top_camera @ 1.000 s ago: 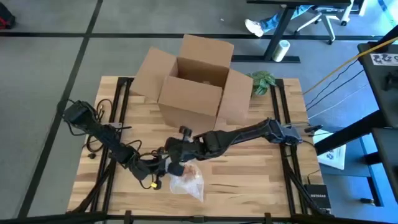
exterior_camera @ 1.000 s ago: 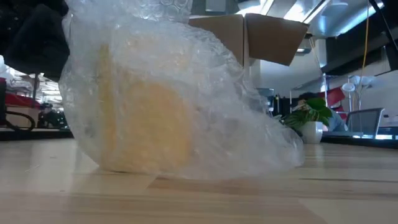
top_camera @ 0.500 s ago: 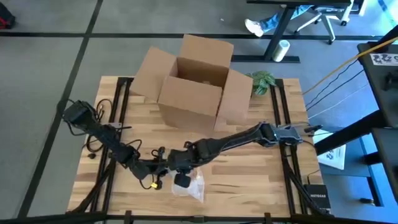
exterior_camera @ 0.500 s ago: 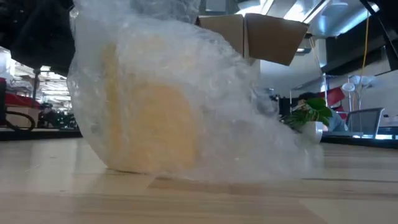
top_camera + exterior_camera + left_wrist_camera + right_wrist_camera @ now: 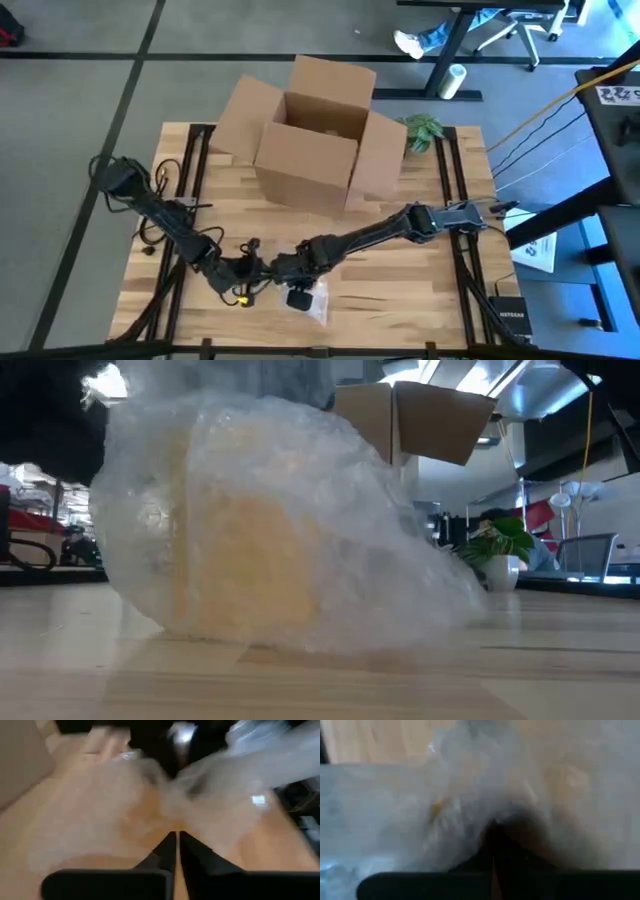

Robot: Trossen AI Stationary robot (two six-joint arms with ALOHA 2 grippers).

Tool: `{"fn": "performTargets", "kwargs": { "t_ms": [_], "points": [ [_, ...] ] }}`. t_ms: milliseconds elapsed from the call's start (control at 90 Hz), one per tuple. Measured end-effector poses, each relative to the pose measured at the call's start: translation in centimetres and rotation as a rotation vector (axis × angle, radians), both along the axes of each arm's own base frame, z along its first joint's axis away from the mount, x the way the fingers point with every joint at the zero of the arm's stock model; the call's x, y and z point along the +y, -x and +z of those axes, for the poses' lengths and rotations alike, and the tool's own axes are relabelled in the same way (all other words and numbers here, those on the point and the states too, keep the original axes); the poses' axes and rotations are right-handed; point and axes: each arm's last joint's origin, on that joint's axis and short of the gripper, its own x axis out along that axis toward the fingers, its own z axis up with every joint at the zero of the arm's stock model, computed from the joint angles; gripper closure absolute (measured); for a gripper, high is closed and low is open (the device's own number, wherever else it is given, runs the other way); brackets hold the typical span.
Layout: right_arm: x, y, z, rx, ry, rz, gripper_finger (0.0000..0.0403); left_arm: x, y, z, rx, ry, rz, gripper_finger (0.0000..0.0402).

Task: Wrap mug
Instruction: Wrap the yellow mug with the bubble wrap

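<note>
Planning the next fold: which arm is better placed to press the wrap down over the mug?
Probably right. The right gripper sits directly over the bubble wrap around the mug, fingers shut in the film. The left gripper pinches the wrap's edge beside it, so it serves better as an anchor.

I think I am working in an office that is also used as a robot lab. The floor (image 5: 80,100) is grey concrete with dark lines, like in big work rooms. Past the wooden table (image 5: 420,262) I see an office chair (image 5: 522,22) on wheels and the dark legs of a desk (image 5: 445,50). A person's shoe (image 5: 407,43) shows beside that desk. Cables (image 5: 545,115) run across the floor on the right. In the low view, long ceiling lights (image 5: 545,385) shine above, and someone sits far back by a small potted plant (image 5: 497,550). A brown cardboard box (image 5: 315,130) stands open on the table.
</note>
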Motion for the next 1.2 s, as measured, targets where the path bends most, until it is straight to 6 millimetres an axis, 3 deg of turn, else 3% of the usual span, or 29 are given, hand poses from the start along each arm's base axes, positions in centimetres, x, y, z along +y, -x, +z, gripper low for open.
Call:
{"fn": "performTargets", "kwargs": {
  "t_ms": [189,400,744,1200],
  "points": [
    [-0.1,-0.5,-0.6,-0.029,0.004,0.011,0.0403,-1.3,0.9,0.8,-0.049,0.059,-0.059,0.0402],
    [-0.2,-1.6,0.0,-0.153,0.011,-0.006,0.0403,-1.9,0.4,1.9,-0.176,0.048,-0.105,0.0402],
    [-0.1,-1.8,0.3,-0.18,-0.021,-0.013,0.0403,-0.5,-1.5,0.2,-0.117,0.052,-0.067,0.0401],
    [-0.9,1.1,6.3,-0.11,-0.013,-0.066,0.0403,0.0,-2.0,-0.2,-0.101,0.045,-0.047,0.0401]
  ]
}}
